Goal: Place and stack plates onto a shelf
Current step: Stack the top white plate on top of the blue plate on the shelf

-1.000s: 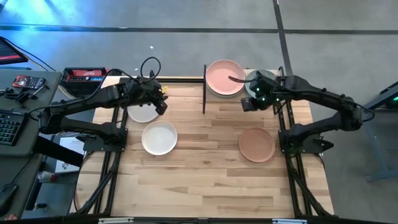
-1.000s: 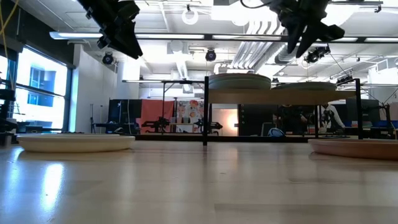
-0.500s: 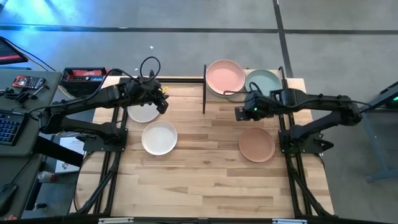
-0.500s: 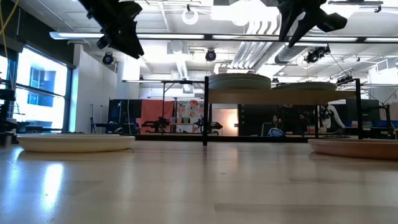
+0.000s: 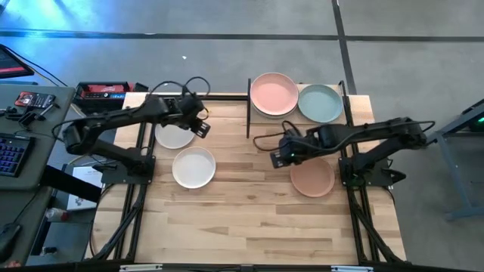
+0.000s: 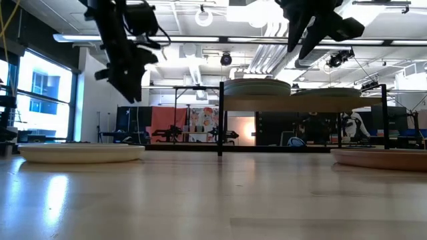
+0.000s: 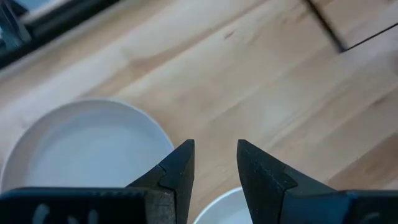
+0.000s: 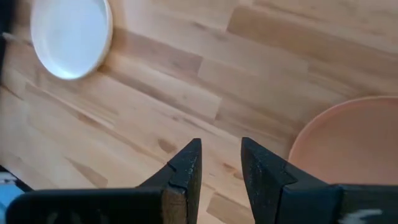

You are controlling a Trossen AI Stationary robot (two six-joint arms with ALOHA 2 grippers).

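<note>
Right gripper (image 5: 277, 159) has pulled back off the shelf (image 5: 348, 98) over the last second and is now hanging above bare table (image 5: 249, 204), just beside the terracotta plate (image 5: 312, 176). Its fingers (image 8: 186, 168) are sitting slightly apart, holding nothing.

Nearest on the left side, a white plate (image 5: 193, 167) is lying flat on the table, with another white plate (image 5: 172, 137) right behind it. Left gripper (image 5: 203, 128) is hovering at that rear plate's edge, having dropped lower, fingers (image 7: 177, 168) a bit apart and empty too.

Farthest back, the pink plate (image 5: 274, 94) and grey-green plate (image 5: 320, 103) are sitting side by side on the shelf.
</note>
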